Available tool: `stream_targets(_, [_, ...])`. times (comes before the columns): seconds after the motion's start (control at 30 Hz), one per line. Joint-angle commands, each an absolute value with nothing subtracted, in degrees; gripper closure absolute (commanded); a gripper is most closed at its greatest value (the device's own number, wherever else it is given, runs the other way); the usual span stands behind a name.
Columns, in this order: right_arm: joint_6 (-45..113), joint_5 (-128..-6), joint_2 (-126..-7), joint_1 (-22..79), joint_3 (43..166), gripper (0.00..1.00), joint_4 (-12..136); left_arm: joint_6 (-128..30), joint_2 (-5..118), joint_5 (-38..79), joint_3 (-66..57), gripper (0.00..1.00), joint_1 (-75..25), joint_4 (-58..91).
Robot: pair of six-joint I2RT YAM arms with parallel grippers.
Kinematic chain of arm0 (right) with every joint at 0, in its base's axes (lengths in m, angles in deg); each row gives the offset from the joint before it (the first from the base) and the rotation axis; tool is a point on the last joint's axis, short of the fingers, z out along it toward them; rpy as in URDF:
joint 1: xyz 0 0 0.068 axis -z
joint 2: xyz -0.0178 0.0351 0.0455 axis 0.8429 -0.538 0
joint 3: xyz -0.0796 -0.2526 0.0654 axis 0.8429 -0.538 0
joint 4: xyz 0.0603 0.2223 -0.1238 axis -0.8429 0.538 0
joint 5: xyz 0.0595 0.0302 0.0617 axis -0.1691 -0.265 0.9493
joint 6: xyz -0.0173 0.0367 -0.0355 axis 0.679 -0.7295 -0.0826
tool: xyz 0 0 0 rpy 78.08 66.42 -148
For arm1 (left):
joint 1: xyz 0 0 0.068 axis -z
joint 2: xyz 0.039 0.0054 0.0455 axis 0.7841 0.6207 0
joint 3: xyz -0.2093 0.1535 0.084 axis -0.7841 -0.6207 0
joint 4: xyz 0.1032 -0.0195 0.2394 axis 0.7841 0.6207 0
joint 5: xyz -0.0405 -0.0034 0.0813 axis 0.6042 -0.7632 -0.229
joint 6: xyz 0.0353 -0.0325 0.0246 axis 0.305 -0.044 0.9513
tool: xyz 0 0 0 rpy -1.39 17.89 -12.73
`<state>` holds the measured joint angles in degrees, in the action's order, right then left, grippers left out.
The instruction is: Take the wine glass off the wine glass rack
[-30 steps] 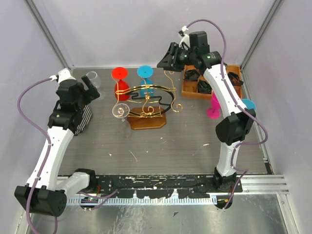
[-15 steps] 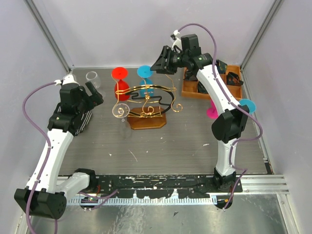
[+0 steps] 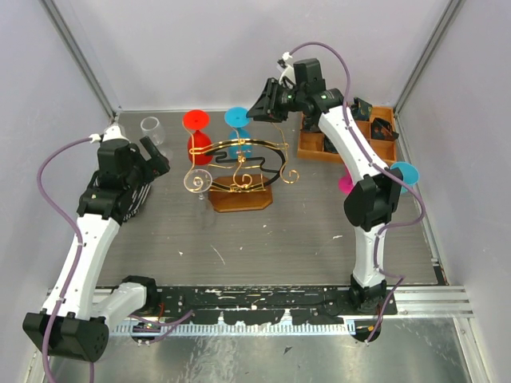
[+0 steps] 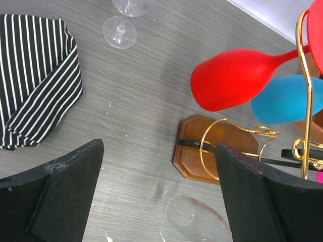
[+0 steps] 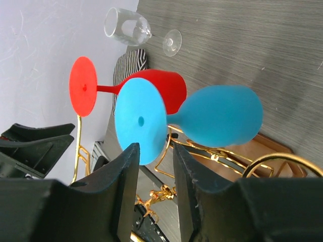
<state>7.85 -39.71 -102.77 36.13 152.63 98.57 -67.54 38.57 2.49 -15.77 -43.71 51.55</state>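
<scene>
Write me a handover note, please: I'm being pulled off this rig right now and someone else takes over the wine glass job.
Left gripper: open, empty, hovering to the left of the wine glass rack.
Right gripper: jaws part open, holding nothing, lined up on the foot of the blue wine glass from the right side.
Things: the blue wine glass and the red wine glass both hang on the rack, feet toward the back wall.
Done: no glass is off the rack yet.
Left: probably close on the blue glass, slide it off the rack and set it down.
</scene>
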Motion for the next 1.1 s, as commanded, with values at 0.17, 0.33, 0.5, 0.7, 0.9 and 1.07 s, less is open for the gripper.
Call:
stream_targets(0.17, [6.2, -38.0, -104.7, 35.6, 153.4, 0.62, 94.6, -68.2, 37.3, 3.2, -16.7, 0.02, -43.7, 52.8])
stream_targets(0.33, [4.4, -36.0, -104.1, 35.5, 151.7, 0.7, 90.7, -68.2, 37.2, 3.4, -16.4, 0.02, -43.7, 52.7])
stream_targets(0.5, [1.5, -32.9, -103.7, 35.5, 150.3, 0.77, 86.2, -68.4, 36.9, 3.5, -16.8, 0.02, -43.7, 52.9])
stream_targets(0.7, [0.9, -32.8, -102.1, 35.6, 148.6, 0.98, 84.8, -68.3, 36.7, 3.3, -17.0, 0.01, -43.7, 53.2])
stream_targets(0.9, [-1.5, -34.2, -101.0, 36.3, 148.7, 0.99, 81.9, -68.7, 36.4, 4.1, -17.0, 0.02, -43.7, 53.2])
stream_targets(1.07, [-2.4, -35.6, -101.8, 36.7, 149.9, 0.99, 81.8, -68.3, 35.9, 4.0, -17.1, 0.02, -43.7, 53.8])
